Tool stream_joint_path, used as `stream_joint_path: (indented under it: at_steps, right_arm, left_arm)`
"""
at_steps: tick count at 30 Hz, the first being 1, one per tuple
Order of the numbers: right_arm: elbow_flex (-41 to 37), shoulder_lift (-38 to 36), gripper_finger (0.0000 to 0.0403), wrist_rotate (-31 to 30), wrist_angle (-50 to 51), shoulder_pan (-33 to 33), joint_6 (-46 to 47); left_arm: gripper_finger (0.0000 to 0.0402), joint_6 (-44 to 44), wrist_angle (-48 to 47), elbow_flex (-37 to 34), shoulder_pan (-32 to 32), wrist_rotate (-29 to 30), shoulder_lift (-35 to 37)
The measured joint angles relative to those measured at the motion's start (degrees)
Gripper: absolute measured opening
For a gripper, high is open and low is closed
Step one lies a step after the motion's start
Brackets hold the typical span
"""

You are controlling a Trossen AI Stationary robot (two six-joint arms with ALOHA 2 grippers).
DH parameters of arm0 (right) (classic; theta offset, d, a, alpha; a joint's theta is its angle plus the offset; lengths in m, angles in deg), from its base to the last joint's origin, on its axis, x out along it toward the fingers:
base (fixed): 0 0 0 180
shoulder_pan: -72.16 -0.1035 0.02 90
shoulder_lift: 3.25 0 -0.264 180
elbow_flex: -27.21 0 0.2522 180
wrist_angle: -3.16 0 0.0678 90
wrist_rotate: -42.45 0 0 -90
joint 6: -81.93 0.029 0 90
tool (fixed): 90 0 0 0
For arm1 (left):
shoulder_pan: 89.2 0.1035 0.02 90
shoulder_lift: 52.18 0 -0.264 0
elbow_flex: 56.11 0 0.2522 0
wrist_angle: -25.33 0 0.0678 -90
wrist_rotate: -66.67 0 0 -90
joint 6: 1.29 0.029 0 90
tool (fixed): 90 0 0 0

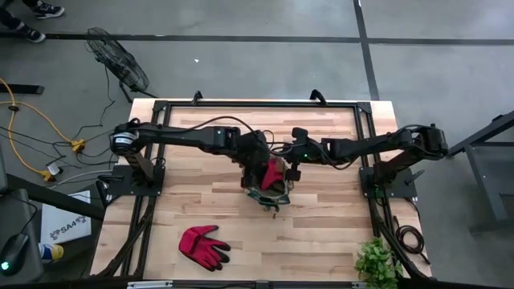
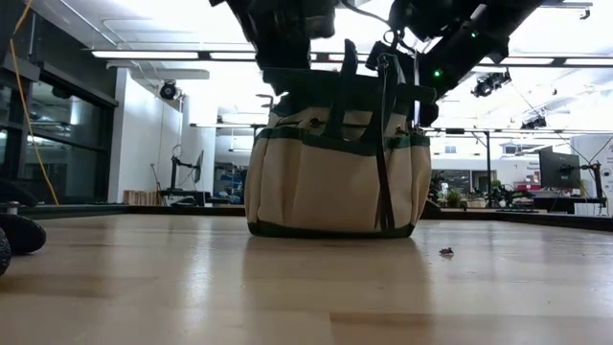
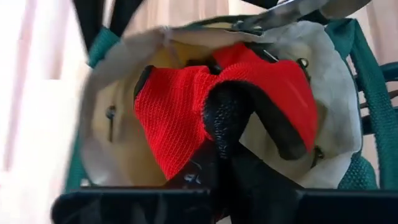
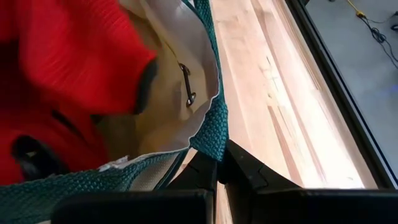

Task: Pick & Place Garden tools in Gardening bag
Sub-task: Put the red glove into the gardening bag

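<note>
The gardening bag (image 1: 267, 191) stands upright near the middle of the wooden table (image 1: 321, 233), slightly toward the far half, with both arms converging over it. In the low view the bag (image 2: 330, 182) rests flat on its base, tan fabric with dark green trim and green straps running up its side.

The left gripper (image 1: 259, 167) reaches in from the left and sits directly above the bag's open mouth. In the left wrist view its fingers are closed on a black-and-red glove (image 3: 236, 106), which hangs bunched inside the bag's opening, red mesh and black padding filling most of the mouth.

The right gripper (image 1: 294, 170) comes in from the right and is closed on the green rim of the bag (image 4: 211, 134); the right wrist view shows the dark fingers pinched on that woven edge, with the pale lining and the red glove (image 4: 62, 68) visible just inside.

A second glove, a red glove (image 1: 203, 246), lies flat on the table toward the near left, well apart from the bag. A leafy green plant (image 1: 377, 261) sits at the near right corner of the table
</note>
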Motion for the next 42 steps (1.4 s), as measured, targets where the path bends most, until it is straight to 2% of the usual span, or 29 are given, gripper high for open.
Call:
stream_joint_path:
  at_steps: [4, 19, 26, 30, 38, 42]
  right_arm:
    - [0.0, 0.0, 0.0004, -0.6, 0.0, 0.0, 0.0]
    - [-0.1, 0.0, 0.0004, -1.0, 0.2, 0.0, 0.5]
    - [-0.1, 0.0, 0.0004, -0.9, 0.0, 0.0, 0.7]
    - [-0.1, 0.0, 0.0004, -0.9, -0.1, 0.0, 1.3]
    - [0.0, 0.0, 0.0004, -0.7, 0.2, 0.0, 2.2]
    - [0.0, 0.0, 0.0004, -0.7, 0.3, 0.0, 2.2]
  left_arm:
    - [0.0, -2.9, -1.2, 0.0, 0.1, -2.7, -1.8]
    - [0.001, -18.3, -1.3, 0.0, 0.1, -2.7, -7.6]
    - [0.0037, -19.9, -0.5, 0.0, 0.2, 1.1, -7.2]
    - [0.0076, -19.6, -0.7, 0.0, 0.5, 1.4, -5.8]
    - [0.0207, -17.9, -1.2, 0.0, 0.5, 1.5, -2.3]
    - [0.0259, -18.0, -1.8, 0.0, 0.5, 1.6, -2.0]
